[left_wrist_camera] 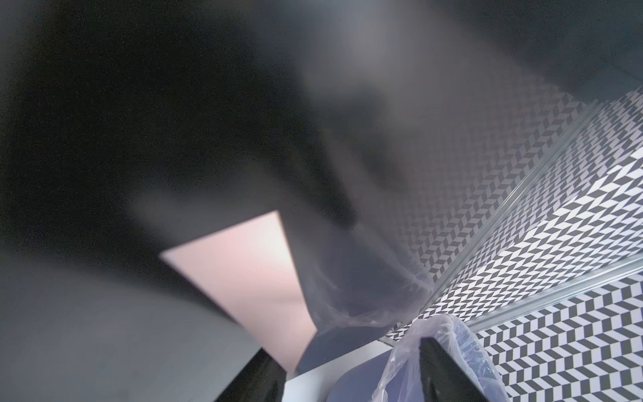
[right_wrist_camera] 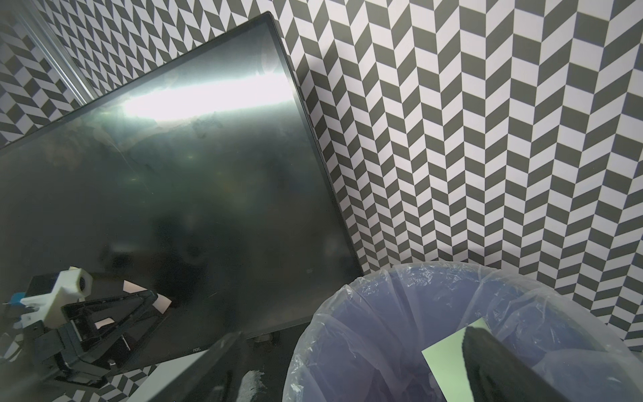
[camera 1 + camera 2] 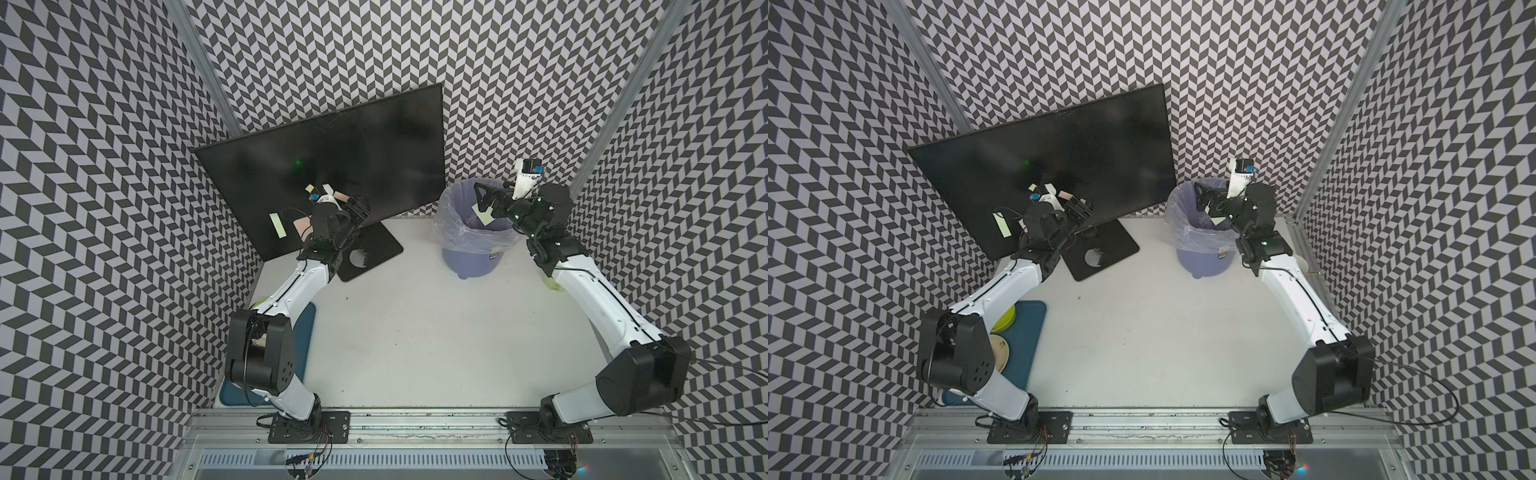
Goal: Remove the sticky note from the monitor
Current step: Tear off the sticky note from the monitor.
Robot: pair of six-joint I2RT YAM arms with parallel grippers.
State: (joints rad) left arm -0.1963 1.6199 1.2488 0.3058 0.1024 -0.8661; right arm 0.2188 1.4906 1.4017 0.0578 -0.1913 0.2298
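Right wrist view: the monitor (image 2: 174, 195) stands upright at the back left, its long axis level and its screen turned toward the front. The right gripper (image 3: 487, 204) hangs over the bin with its jaws wide apart and a green note (image 2: 447, 362) against one finger, so that removal looks nearly done. The left gripper (image 3: 357, 206) is at the lower screen, jaws apart, clamping nothing that shows, with a pink note (image 1: 250, 275) just ahead. That note and the other green note (image 3: 277, 225) sit flat on the glass, left to peel. Both face as the screen does, and the green one shows a clear long axis, running up the glass.
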